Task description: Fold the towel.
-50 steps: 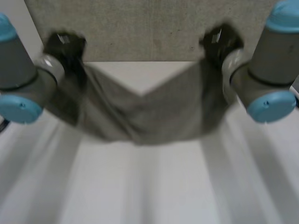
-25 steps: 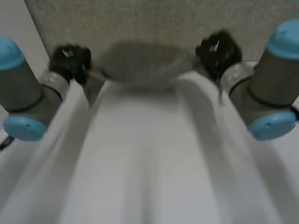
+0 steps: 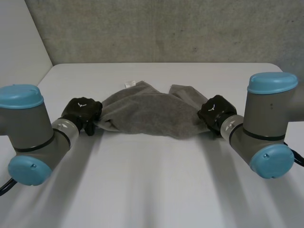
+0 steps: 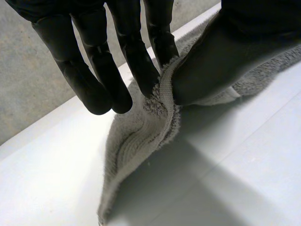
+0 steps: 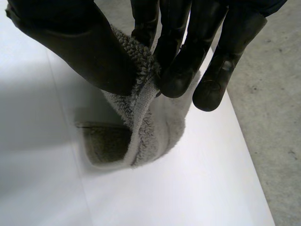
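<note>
The towel (image 3: 147, 114) has come down from mid-air onto the table (image 3: 152, 185).

Towel (image 3: 147, 114) ends sit hidden between fingers (image 4: 141, 70) (left hand (image 3: 83, 110), right hand (image 3: 214, 110)).

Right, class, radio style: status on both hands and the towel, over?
Left hand pinching towel at one end. Right hand pinching other end. Towel bunched between them, sagging onto white table. Nothing in the way.

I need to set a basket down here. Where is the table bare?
Bare: the table on the robot's side of the towel, and the strip behind it to the far edge. Crowded: the middle band, where left hand and right hand pinch the towel's ends.
</note>
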